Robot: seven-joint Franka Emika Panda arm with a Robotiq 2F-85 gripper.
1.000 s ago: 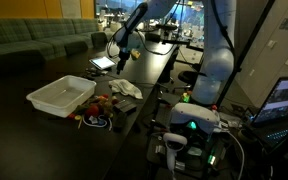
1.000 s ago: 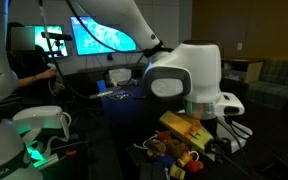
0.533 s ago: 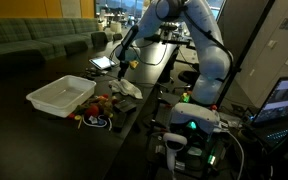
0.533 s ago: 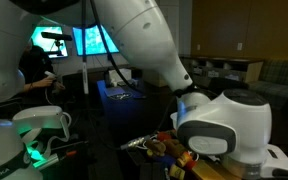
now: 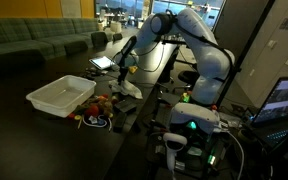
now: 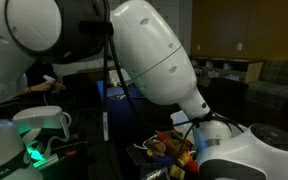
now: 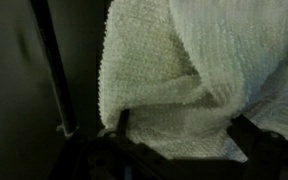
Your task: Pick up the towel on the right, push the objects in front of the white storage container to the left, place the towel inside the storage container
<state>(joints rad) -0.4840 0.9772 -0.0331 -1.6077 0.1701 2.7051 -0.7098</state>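
Early stage: the claw (image 5: 121,73), released, straddles the towel (image 7: 174,70) lying on the bench (image 5: 44,72) at three o'clock of the white storage container (image 5: 61,96). Lifting, pushing the objects (image 5: 96,108) and stowing all remain.

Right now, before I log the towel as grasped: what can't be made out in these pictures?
Gripper jaws: too small in an exterior view, dark and blurred at the wrist view's bottom edge; still, seen to be open.
White knitted towel: fills most of the wrist view, right edge cut off.
Small colourful objects: too small to identify; in an exterior view the white robot arm hides most of the scene.
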